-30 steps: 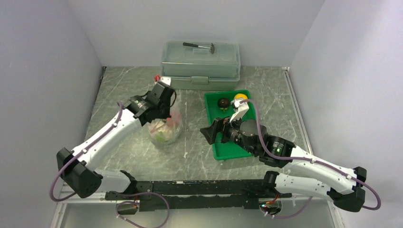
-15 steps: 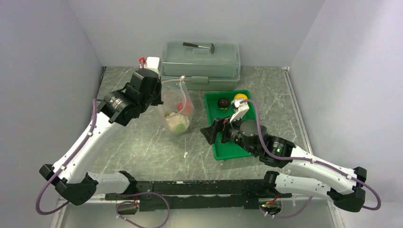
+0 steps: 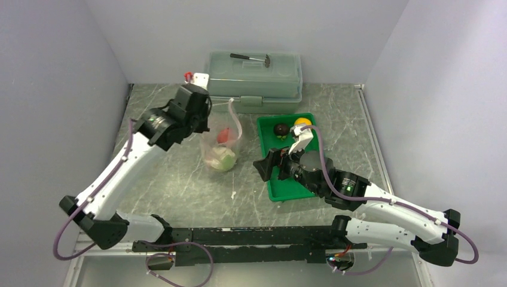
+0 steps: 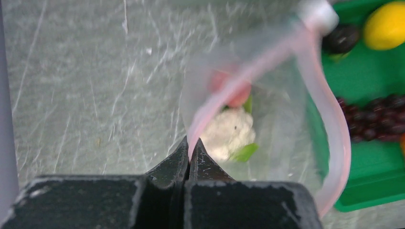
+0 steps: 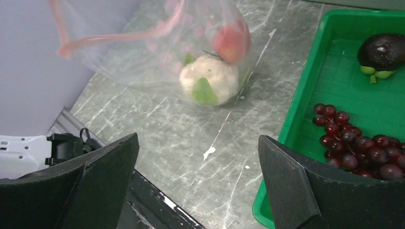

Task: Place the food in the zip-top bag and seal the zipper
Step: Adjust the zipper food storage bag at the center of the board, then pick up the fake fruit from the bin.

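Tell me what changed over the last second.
The left gripper, shut on the pink zipper strip of the clear zip-top bag, lifted it and swung it away from the bases. The right gripper, open, and the green plastic tray kept their places.

Nothing legible turned up in any view: no lettering, label, brand or number could be read on the zip-top bag (image 3: 222,140), the green tray (image 5: 348,90) or the grey storage box (image 3: 252,81).
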Available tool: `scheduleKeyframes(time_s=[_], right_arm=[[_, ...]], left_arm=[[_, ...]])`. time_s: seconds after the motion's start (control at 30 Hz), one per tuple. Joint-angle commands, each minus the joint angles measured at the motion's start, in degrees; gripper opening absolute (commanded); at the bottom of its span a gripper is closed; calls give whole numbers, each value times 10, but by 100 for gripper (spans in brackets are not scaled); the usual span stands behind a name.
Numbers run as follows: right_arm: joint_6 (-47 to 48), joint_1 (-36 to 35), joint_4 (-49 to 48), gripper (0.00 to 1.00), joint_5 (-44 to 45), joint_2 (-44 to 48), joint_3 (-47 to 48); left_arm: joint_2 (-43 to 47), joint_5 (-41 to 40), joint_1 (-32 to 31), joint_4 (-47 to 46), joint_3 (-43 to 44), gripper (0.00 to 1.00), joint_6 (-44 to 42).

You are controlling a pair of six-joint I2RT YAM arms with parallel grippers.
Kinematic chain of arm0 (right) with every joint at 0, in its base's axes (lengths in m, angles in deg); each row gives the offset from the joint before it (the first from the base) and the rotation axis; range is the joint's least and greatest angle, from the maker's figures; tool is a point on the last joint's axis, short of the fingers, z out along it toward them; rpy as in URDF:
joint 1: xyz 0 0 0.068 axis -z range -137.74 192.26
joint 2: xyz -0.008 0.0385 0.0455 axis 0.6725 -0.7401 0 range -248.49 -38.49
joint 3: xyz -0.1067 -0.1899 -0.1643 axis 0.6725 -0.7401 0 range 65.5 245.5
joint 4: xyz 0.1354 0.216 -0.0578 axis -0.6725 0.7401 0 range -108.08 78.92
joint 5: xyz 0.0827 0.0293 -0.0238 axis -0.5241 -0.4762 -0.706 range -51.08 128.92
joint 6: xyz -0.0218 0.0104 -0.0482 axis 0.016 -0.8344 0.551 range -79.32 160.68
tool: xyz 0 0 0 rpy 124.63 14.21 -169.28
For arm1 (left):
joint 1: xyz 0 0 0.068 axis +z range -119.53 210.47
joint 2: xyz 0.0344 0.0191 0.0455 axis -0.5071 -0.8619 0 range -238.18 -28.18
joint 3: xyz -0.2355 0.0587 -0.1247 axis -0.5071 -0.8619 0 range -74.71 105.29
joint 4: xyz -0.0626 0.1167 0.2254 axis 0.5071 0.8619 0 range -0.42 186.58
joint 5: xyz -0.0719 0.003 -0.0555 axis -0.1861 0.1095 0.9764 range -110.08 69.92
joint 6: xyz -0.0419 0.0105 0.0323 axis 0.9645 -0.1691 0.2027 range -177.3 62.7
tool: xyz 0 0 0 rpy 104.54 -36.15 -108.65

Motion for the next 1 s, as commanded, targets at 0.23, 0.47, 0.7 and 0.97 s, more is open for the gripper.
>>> scheduleKeyframes(time_s=[0.23, 0.47, 0.7, 0.97], right_arm=[[-16, -2, 75, 100, 103, 5, 24], [-44, -1, 158, 100, 157, -23, 50], [-91, 13, 247, 100, 193, -63, 67], [-116, 75, 297, 100, 170, -74, 59]], left_arm=[[75, -13, 2, -1, -13, 0, -4], [86, -10, 1, -4, -31, 0, -4], [99, -9, 2, -1, -40, 0, -5], [130, -3, 2, -12, -48, 0, -11]])
